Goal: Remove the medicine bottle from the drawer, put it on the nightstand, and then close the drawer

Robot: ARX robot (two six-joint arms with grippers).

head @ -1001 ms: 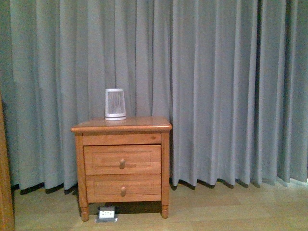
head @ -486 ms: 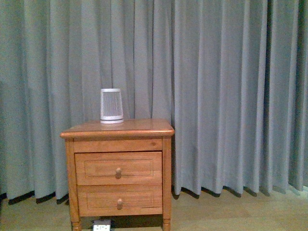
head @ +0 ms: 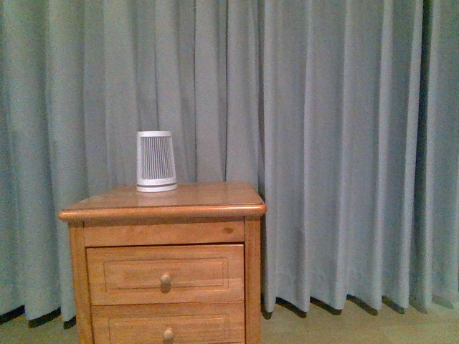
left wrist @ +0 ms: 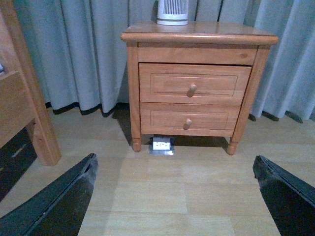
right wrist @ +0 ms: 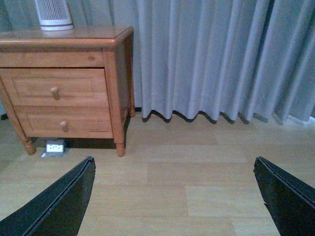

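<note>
Medicine bottle not seen; judged hidden in the shut upper drawer (left wrist: 167,83). Knob (left wrist: 191,89) is to be pinched squarely, pulled straight. Left gripper (left wrist: 174,158) and right gripper (right wrist: 173,160) are held off the nightstand (left wrist: 231,30), jaws spread, empty.

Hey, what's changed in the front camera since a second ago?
The robot seems to have moved closer: the nightstand now looks bigger and sits lower in the front view, its feet cut off. Nothing was grasped or released. The drawer stays shut; the ribbed device stays on top.
</note>
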